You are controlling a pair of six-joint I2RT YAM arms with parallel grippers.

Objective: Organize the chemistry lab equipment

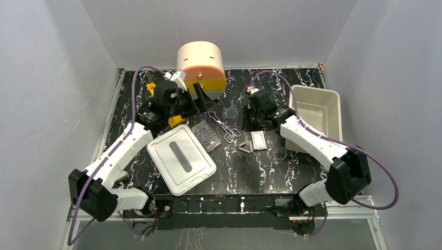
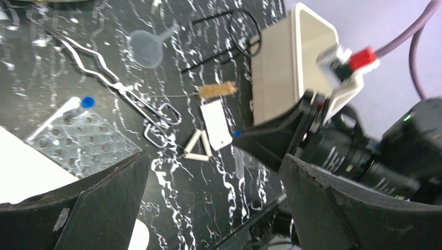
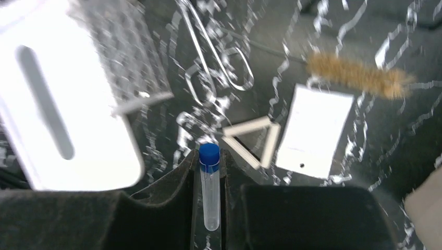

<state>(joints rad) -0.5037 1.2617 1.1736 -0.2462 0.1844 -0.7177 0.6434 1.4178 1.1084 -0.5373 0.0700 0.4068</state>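
My right gripper (image 3: 210,156) is shut on a clear blue-capped tube (image 3: 210,182), held above the black table near the white triangle (image 3: 255,138), a white card (image 3: 315,130) and the small brush (image 3: 359,75). In the top view it (image 1: 250,117) hangs over the table's middle. My left gripper (image 2: 213,208) is open and empty; in the top view it (image 1: 195,99) sits in front of the drawer unit. The clear well plate (image 1: 207,135), the crucible tongs, a clear funnel (image 1: 232,111) and a clear dish (image 1: 278,152) lie between the arms. The black wire stand lies beside the bin.
The white rectangular bin (image 1: 315,114) stands at the right. Its white lid with a grey slot (image 1: 181,159) lies front left. The round peach-orange-yellow drawer unit (image 1: 201,65) stands at the back. Yellow rack pieces (image 1: 177,121) lie under the left arm.
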